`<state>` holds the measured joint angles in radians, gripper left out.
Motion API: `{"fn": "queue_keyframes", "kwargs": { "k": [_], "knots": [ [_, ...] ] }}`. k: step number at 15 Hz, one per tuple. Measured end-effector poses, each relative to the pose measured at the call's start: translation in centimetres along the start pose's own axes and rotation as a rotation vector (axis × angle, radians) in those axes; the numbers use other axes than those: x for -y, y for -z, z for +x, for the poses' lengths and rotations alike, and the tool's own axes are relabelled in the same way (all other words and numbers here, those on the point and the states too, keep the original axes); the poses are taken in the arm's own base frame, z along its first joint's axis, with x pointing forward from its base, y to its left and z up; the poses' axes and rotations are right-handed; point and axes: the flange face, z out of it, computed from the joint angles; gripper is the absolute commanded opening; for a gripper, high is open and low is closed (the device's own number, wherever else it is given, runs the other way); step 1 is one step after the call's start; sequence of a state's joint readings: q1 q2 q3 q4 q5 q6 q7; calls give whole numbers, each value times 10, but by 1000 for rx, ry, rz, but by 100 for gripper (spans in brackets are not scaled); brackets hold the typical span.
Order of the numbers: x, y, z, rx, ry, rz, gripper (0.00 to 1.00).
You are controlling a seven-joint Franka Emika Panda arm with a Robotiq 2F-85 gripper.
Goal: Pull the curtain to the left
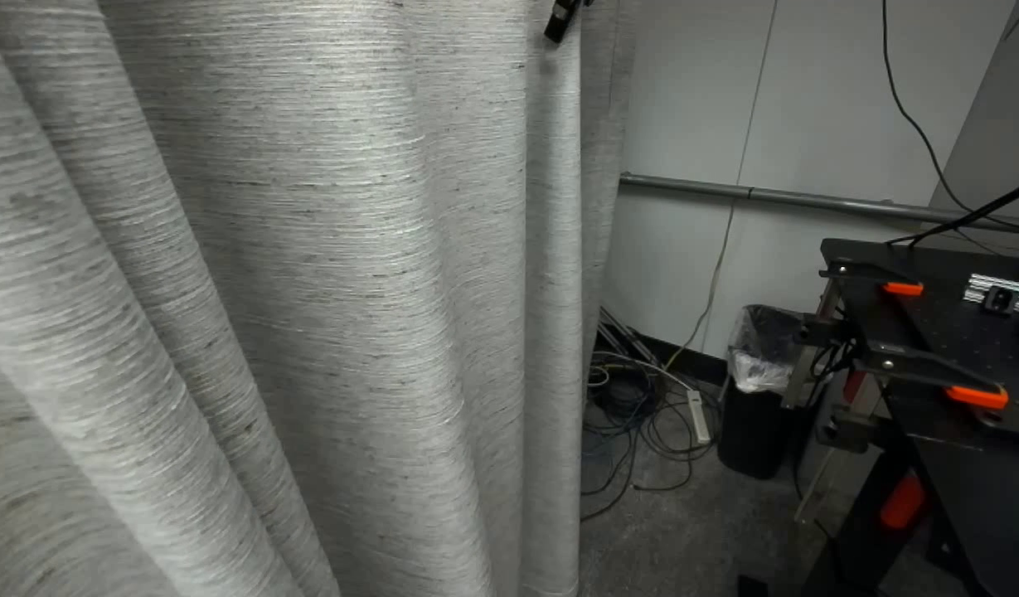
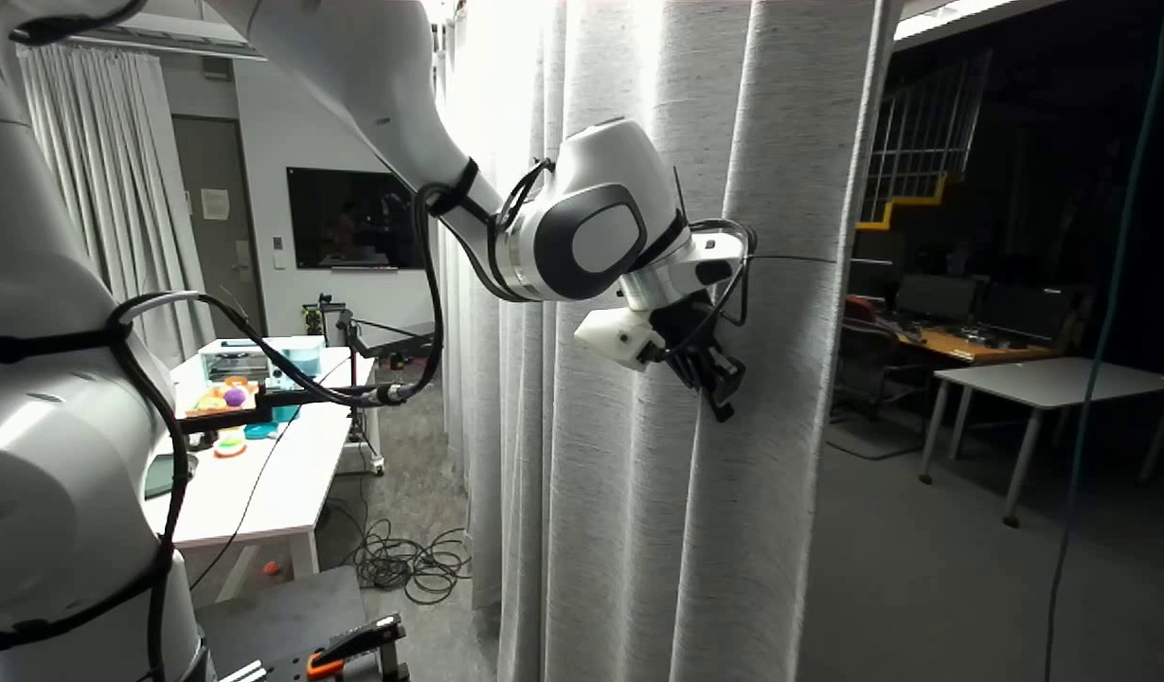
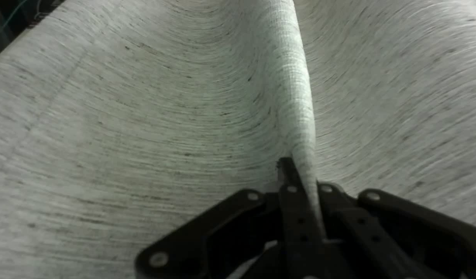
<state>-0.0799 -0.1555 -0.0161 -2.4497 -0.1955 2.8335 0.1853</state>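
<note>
We hold a fold (image 3: 296,100) of the curtain (image 1: 351,290) pinched in the gripper (image 3: 305,180).
It hangs beside our arm (image 2: 378,99); we should draw it left slowly and level, clasp firm, so the fold doesn't slip.

A rounded white arm (image 2: 373,85) wears black cables (image 2: 438,322), grey trim (image 2: 553,246) and a black gripper (image 3: 305,176) with pale screws (image 3: 159,259).
</note>
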Motion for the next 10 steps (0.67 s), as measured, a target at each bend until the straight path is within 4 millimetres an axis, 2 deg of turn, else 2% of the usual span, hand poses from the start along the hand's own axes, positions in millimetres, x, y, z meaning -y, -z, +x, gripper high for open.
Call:
{"fn": "queue_keyframes", "kwargs": {
  "k": [5, 10],
  "knots": [
    [75, 16, 12, -8, 142, 52, 0],
    [137, 21, 33, -52, 305, 110, 0]
  ]
}}
